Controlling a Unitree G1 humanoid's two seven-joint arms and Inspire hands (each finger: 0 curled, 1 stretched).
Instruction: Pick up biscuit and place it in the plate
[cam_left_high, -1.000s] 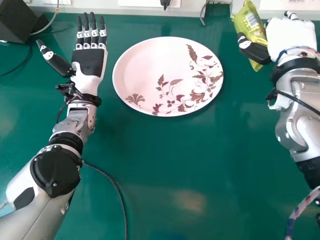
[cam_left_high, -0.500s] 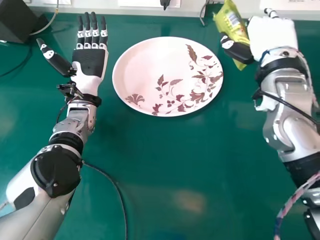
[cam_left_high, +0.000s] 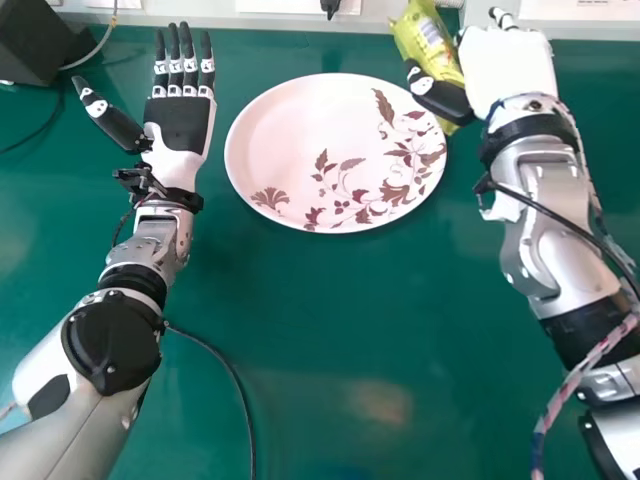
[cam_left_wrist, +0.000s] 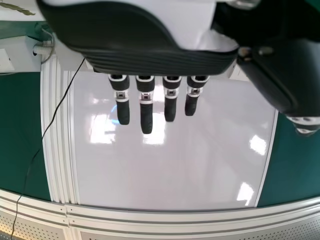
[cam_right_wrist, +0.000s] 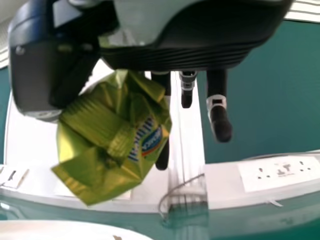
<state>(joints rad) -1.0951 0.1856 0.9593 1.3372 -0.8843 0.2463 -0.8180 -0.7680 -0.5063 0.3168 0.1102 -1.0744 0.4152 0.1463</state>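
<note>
Found right hand (cam_left_high: 510, 75) in head view at the far right of the work area, back upward, closed on the green biscuit packet (cam_left_high: 430, 50), with thumb (cam_left_high: 440, 97) pressed against the near side of the wrapper. Located the packet at the far right of the plate (cam_left_high: 290, 130), overlapping the rim in this view; cannot tell height above it or contact with it. Recorded the plate as white, oval, patterned with brown leaves and flowers, and resting on the green table (cam_left_high: 300, 330). Logged left hand (cam_left_high: 180, 130) to the left of the plate, near but apart from the rim, palm upward, wide open, with fingers straight and thumb spread outward. Noted also a black box (cam_left_high: 30, 40) at the far left corner, and a dark cable (cam_left_high: 235, 370) beside the left forearm.

In left wrist view, confirmed left hand (cam_left_wrist: 140, 25) as open and holding nothing, with fingers (cam_left_wrist: 146, 117) extended over a glossy pale panel (cam_left_wrist: 175, 170). Observed a thin black cord (cam_left_wrist: 37, 150) running beside the panel.

In right wrist view, confirmed right hand (cam_right_wrist: 195, 35) as gripping the crinkled packet between thumb and one finger, with other fingers (cam_right_wrist: 220, 117) reaching past, apart from the wrapper. Sighted part of the plate's rim near the packet, and a white socket strip (cam_right_wrist: 285, 172) beyond.
</note>
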